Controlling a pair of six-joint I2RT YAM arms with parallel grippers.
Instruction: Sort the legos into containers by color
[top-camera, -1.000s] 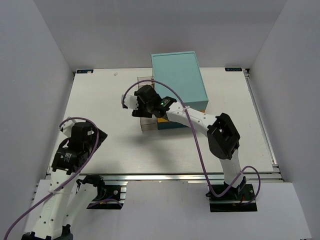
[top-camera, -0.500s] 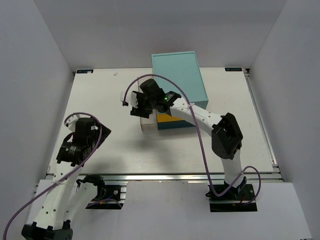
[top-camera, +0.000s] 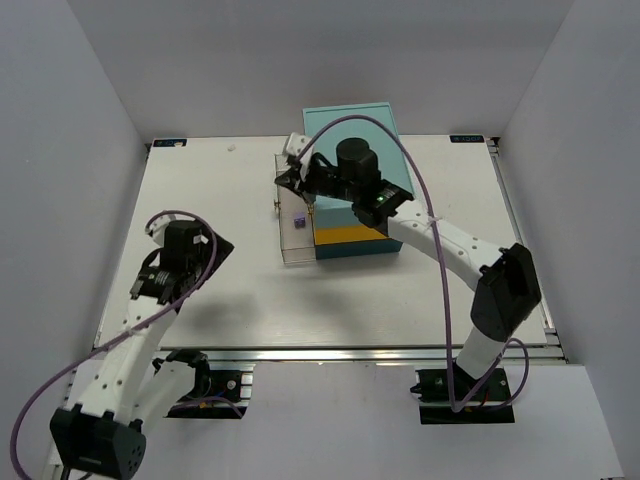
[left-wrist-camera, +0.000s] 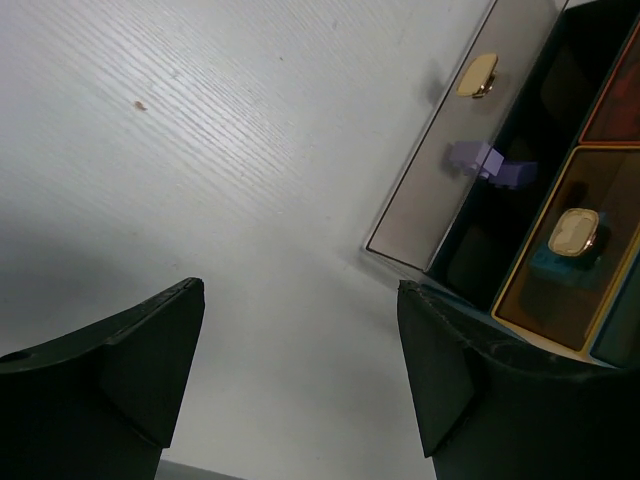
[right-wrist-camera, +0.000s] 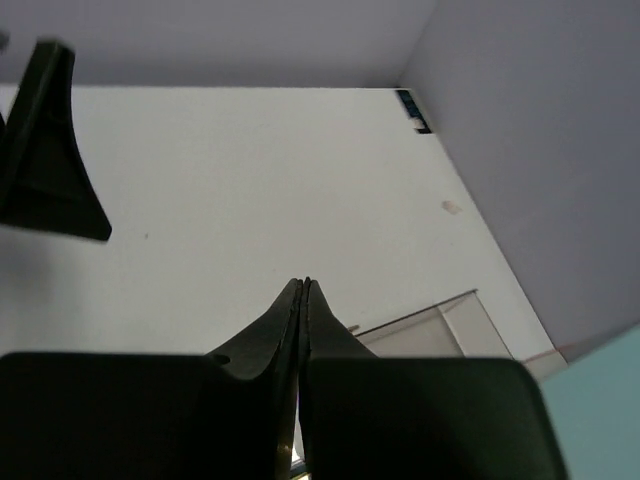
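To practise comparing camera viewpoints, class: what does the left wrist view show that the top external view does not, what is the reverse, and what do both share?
Only the left wrist view: the cabinet's front face, with an amber drawer front and its handle. Only the top external view: the cabinet's light teal top and the right arm reaching over it. Both: the pulled-out clear drawer, the purple lego lying in it, and the white table.
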